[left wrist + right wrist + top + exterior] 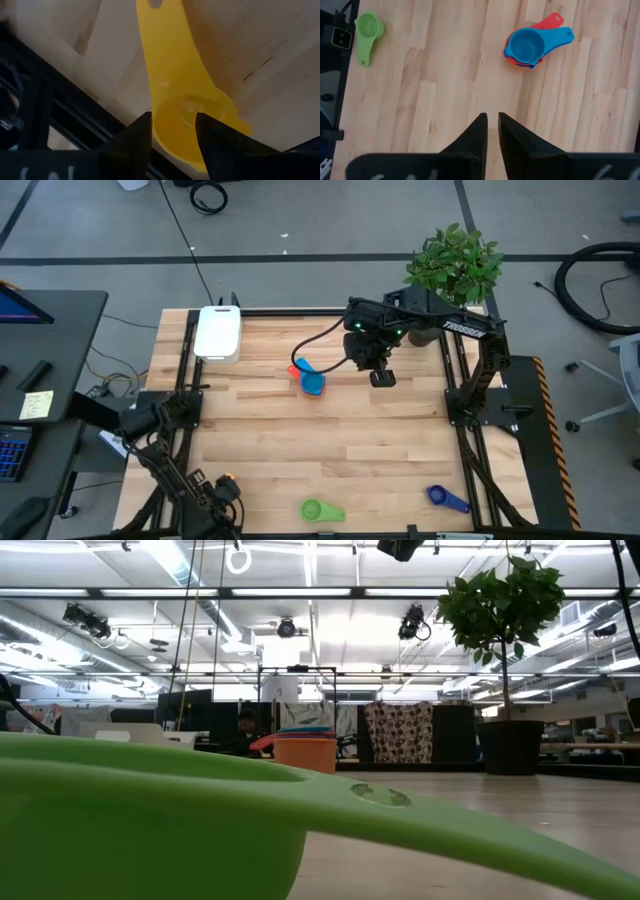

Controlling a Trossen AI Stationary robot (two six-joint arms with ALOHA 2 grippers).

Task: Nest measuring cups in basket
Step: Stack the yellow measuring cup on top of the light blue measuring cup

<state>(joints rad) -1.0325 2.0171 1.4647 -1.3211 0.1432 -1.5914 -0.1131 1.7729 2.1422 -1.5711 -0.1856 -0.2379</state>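
Your nested stack of measuring cups (310,377), a light blue one on top of red and orange, sits on the bare wood mid-table, well apart from the white basket (218,333) at the far left corner. The green cup (320,509) and dark blue cup (445,498) lie near the front edge. Your left gripper (172,132) is down at the front left corner, fingers part open above the bowl of a yellow cup (172,70); it is not gripped. Your right gripper (383,377) hovers high over the table, to the right of the stack, fingers nearly together and empty.

The yellow cup lies by the table's frame rail, so a loose pinch on its rounded bowl could likely let it slip or catch there.

The table (340,440) is light butcher-block wood. A potted plant (452,265) stands at its far right corner, with an open workshop hall beyond.
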